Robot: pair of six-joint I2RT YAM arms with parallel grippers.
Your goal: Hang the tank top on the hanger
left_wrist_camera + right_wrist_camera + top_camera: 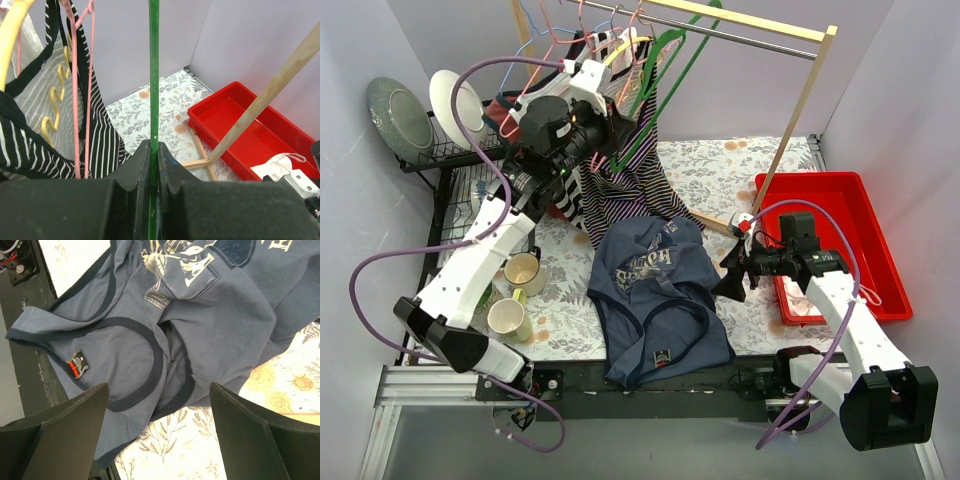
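Note:
The navy tank top (655, 300) lies crumpled on the floral table cover, its pale print facing up and its neckline toward the near edge. It also fills the right wrist view (200, 315). The green hanger (669, 88) hangs slanted from the wooden rack's rail. My left gripper (613, 140) is raised by the rack and shut on the hanger's thin green bar (153, 75), which runs straight up between the jaws (154, 150). My right gripper (732, 275) is open and empty, just above the tank top's right edge.
A purple-and-black striped top (630, 185) and a black-and-white striped top (30, 125) hang with pink and yellow hangers. The rack's leg (800, 110) slants down by a red bin (840, 240). Two mugs (523, 272) and a dish rack with plates (400, 115) stand at the left.

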